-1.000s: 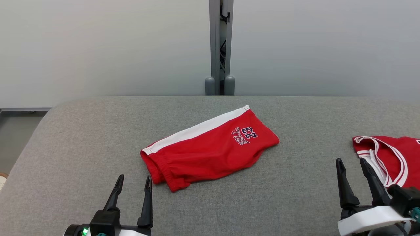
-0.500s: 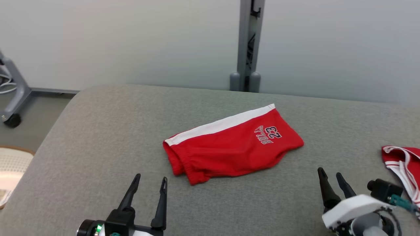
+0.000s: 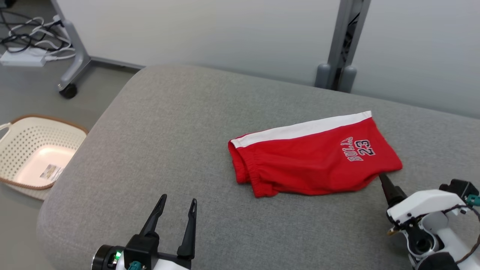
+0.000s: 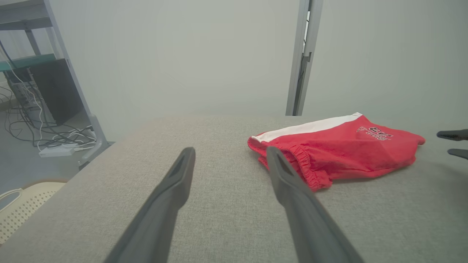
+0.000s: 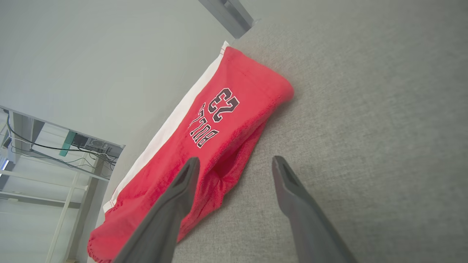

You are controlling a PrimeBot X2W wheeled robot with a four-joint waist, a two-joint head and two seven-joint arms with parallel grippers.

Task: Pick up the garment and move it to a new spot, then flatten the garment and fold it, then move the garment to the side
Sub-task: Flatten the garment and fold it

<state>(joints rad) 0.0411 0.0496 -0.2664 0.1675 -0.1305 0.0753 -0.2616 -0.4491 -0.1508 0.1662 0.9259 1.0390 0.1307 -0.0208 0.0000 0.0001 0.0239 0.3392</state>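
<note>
The garment (image 3: pixel 311 165) is a pair of red shorts with a white side stripe and "BULLS 23" print. It lies folded flat on the grey padded table (image 3: pixel 168 131). My left gripper (image 3: pixel 177 202) hovers open and empty at the lower left, short of the elastic waistband (image 4: pixel 303 168). My right gripper (image 3: pixel 383 178) is rolled on its side at the shorts' right leg hem. In the right wrist view it (image 5: pixel 234 160) is open, with one finger (image 5: pixel 175 197) over the red fabric (image 5: pixel 219 120) and the other above bare table. Its tips (image 4: pixel 448 144) show at the left wrist view's right edge.
A cream perforated basket (image 3: pixel 22 150) stands on the floor left of the table. A wheeled stand leg (image 3: pixel 71 75) and cables (image 3: pixel 26 41) lie beyond it. A grey post (image 3: pixel 343 48) rises behind the table against the wall.
The head camera has swung left, so the basket comes into view and a second red garment at the right leaves it. My right gripper has closed in on the shorts' right hem and rolled sideways.
</note>
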